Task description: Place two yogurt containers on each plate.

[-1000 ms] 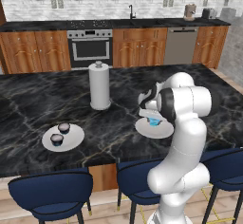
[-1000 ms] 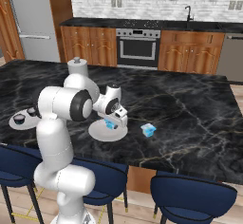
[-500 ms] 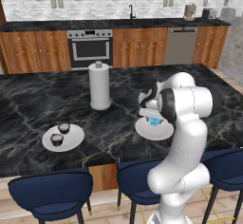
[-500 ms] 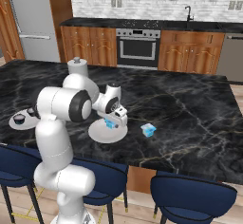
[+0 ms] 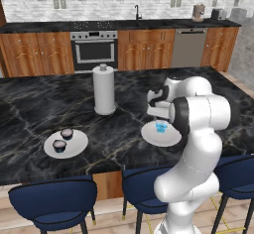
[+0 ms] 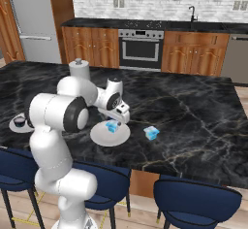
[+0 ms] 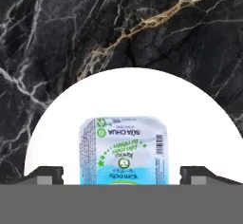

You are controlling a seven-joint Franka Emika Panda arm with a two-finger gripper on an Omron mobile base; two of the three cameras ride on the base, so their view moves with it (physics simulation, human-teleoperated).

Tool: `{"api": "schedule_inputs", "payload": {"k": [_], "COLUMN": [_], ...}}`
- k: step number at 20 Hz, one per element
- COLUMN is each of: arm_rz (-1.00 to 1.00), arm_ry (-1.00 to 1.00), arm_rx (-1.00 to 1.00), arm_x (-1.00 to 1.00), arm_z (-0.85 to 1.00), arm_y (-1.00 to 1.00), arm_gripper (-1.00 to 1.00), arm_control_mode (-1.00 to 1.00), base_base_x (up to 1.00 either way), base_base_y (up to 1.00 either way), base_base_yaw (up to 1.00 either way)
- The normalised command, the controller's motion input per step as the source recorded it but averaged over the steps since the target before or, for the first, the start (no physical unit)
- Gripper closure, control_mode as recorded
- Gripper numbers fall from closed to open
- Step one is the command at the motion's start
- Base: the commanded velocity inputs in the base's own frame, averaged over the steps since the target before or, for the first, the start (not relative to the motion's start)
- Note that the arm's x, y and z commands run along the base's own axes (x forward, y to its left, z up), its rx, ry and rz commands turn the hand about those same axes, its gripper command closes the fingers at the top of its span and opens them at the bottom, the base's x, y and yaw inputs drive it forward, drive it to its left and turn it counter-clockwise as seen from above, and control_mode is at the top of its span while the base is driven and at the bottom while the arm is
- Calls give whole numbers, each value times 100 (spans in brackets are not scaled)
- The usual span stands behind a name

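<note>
I am holding my tool (image 7: 121,175) directly above the near plate (image 7: 199,137), its two fingertips (image 7: 45,174) spread wide and gripping nothing. A light blue yogurt cup (image 7: 124,149) is sitting flat on that plate between the tips, clear of both, lid up with its print running across the gap.

Taking the near plate (image 6: 110,135) as the landmark: it is carrying this one cup (image 6: 113,126) only. A second light blue cup (image 6: 151,133) is lying on the bare counter (image 6: 193,111) just beside the plate, on the side away from the paper-towel roll (image 5: 104,89). The far plate (image 5: 65,144) is lying well apart, beyond the roll's side, and is carrying two dark cups (image 5: 63,139).

My judgement: the far plate is complete and the near plate is one short. The loose cup lies sideways from my tool, past the plate rim, so the coming move calls for rising clear and shifting that way.
</note>
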Motion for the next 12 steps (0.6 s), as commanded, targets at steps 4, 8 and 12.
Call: {"api": "schedule_inputs", "payload": {"k": [4,8,12], "arm_rz": [-1,-3,-9], "arm_ry": [0,0,0], "arm_rx": [-4,-12,-10], "arm_x": [-26,-23,-2], "arm_z": [30,16,13], "arm_y": [-36,-66,-74], "arm_gripper": [-100,-100,-100], "arm_control_mode": [-100,-100,-100], "base_base_x": [0,0,0], "base_base_y": [0,0,0], "base_base_yaw": [0,0,0]}}
